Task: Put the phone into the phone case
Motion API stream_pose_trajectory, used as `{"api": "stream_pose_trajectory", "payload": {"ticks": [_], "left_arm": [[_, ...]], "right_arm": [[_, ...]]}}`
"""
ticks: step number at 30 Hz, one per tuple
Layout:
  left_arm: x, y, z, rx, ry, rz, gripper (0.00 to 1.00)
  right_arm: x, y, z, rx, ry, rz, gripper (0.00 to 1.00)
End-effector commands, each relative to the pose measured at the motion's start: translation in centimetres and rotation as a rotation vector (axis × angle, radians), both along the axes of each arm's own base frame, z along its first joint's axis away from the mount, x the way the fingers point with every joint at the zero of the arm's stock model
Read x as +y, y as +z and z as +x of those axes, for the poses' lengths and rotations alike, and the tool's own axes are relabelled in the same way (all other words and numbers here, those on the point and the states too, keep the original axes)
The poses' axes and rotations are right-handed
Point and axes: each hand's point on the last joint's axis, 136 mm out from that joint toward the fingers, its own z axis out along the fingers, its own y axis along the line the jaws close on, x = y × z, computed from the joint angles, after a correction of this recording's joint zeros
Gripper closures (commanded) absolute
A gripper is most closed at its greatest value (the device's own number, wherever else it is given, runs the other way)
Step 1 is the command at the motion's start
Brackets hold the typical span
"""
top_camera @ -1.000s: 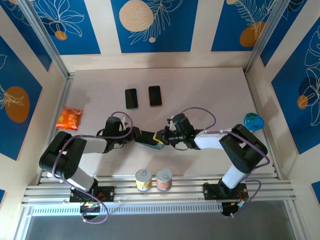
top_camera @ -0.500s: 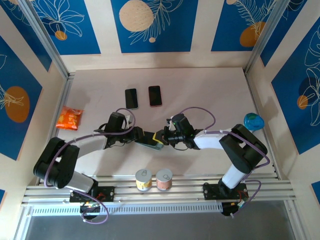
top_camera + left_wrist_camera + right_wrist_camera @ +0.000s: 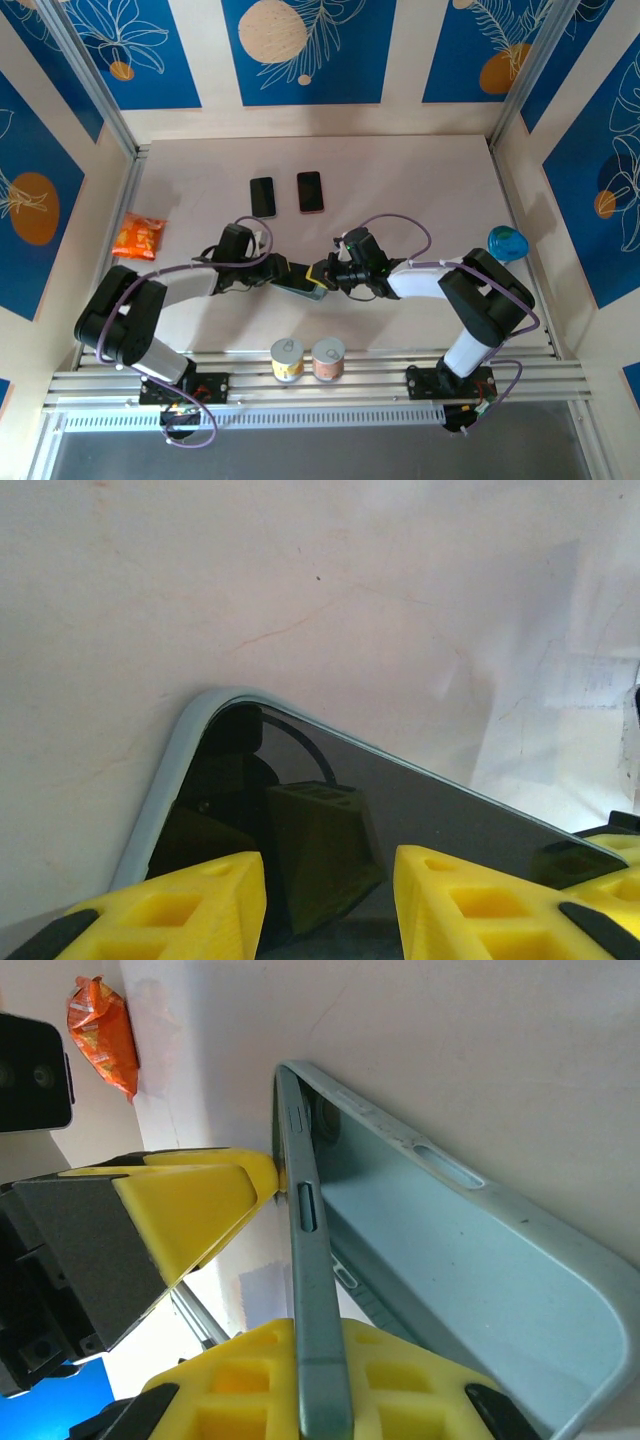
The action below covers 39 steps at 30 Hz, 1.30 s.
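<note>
Left arm (image 3: 165, 290) re-posed: elbow swings out toward the near-left corner of the surface, then comes partway back. Forearm now lies flatter and more stretched. Wrist creeps slightly up-table and right, and left gripper (image 3: 288, 273) shifts marginally with it.

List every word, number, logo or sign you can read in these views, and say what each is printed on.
No text can be read anywhere.
orange snack packet: print too small to read.
yellow tin and pink tin: lid markings too small to read.
phone case: plain, no lettering visible.
phone: dark glass, reflections only.
</note>
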Motion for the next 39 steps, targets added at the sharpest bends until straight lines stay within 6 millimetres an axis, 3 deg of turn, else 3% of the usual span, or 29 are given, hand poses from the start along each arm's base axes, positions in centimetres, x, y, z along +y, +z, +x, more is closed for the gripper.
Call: {"api": "stream_pose_trajectory", "payload": {"ticks": [1,11,26,33,39], "left_arm": [[-1.5,1.4,1.3,-0.044,-0.017,-0.040,0.60],[-2.1,1.3,1.9,-0.045,-0.007,-0.055,0.60],[-2.6,2.9,3.4,-0.087,-0.003,-0.049,0.60],[-2.3,1.4,3.1,-0.060,0.002,-0.032,0.60],[-1.8,-1.1,2.1,-0.011,-0.003,-0.008,0.60]], "right_arm": [[-2.3,-5.2,-1.9,0.103,-0.026,-0.196,1.00],[-2.4,-5.9,-2.2,0.121,-0.024,-0.209,1.00],[-2.3,-6.3,-2.5,0.136,-0.018,-0.221,1.00],[-2.3,-6.4,-2.5,0.134,-0.021,-0.223,1.00],[-2.3,-6.8,-2.6,0.154,-0.015,-0.231,1.00]]}}
